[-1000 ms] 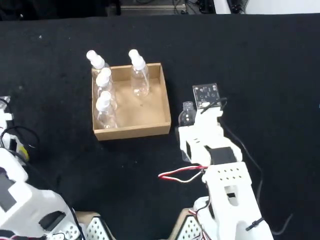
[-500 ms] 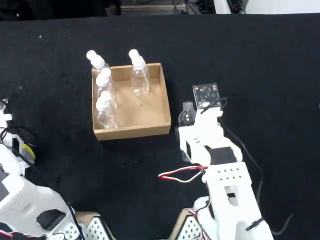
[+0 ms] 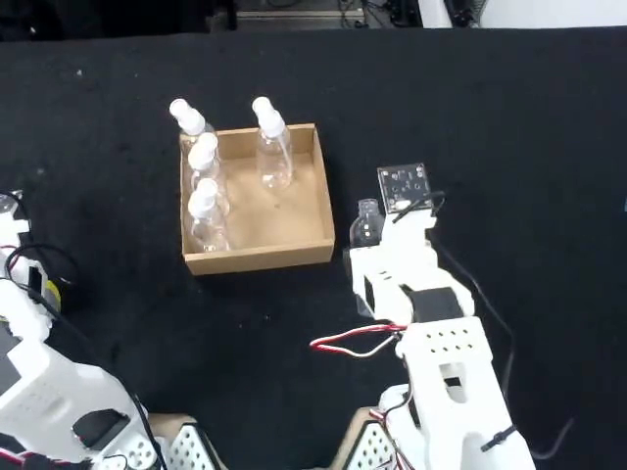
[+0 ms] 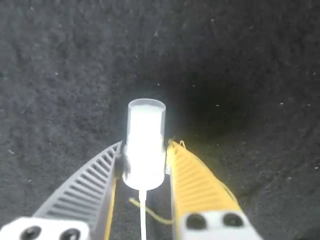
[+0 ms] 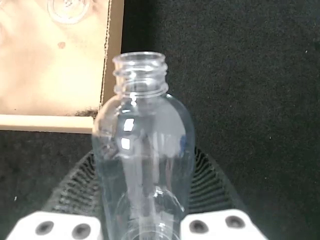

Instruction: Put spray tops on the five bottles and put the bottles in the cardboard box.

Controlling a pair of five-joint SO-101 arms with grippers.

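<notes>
**Stage shown: capping of the fifth bottle.** My right jaws are clenched round the body of the open bottle [image 3: 366, 223], which I hold tilted well over just beside the cardboard box [image 3: 294, 211], on the black counter [image 3: 490, 117]. Its threaded neck [image 5: 139, 70] is bare. My left jaws, well apart from it at the other side of the counter, grasp the last spray top [image 4: 145, 145] by its sides, with its thin dip tube [image 4: 143, 215] running back between them.

**Next move, as I judge it.** The spray top must be carried across to the open bottle. The tube goes into the neck first, then the collar is seated and turned on the thread while my right jaws keep the bottle steady. After that the bottle goes into the free part of the box.

**Count.**
- Bottles: five.
  - Four capped bottles stand in the box. Three [image 3: 203, 206] are in a row along one side wall, and one [image 3: 272, 147] is at the far wall.
  - One is uncapped, in my right jaws.
- Spray tops: five. Four are fitted and one is held.
- Box: one.
</notes>
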